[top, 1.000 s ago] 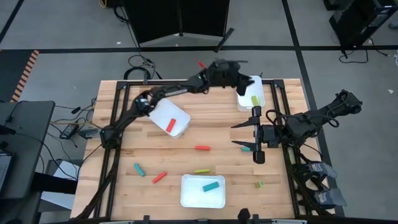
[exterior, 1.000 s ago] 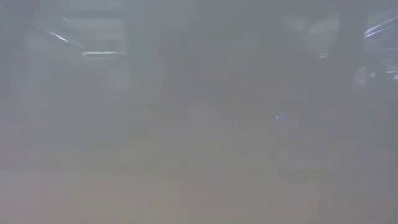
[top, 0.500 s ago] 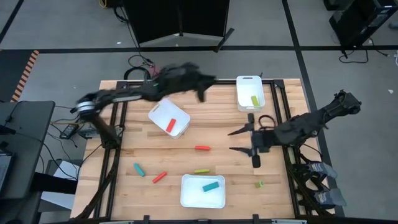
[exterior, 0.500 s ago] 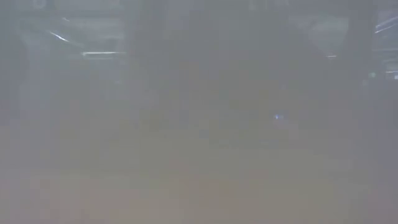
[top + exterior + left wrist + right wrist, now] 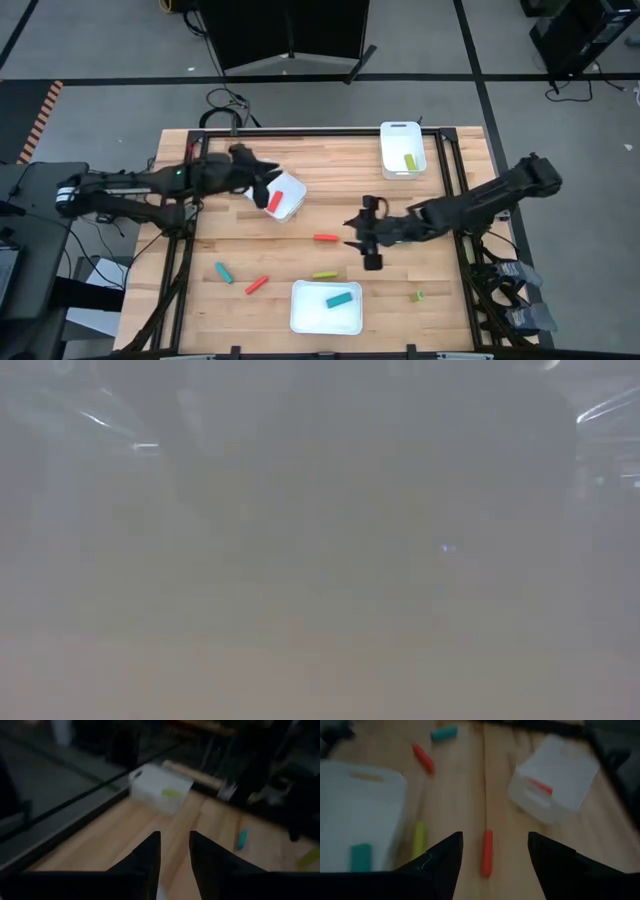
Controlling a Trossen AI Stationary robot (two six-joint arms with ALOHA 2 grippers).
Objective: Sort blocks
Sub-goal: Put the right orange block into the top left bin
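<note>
The open right claw faces the red block, which lies lengthwise toward it.

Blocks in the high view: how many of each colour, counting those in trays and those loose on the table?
Red-orange: 3, one in a tray, two loose.
Teal: 3, one in a tray, two loose.
Yellow-green: 3, one in a tray, two loose.
Total: 9 blocks.
</note>
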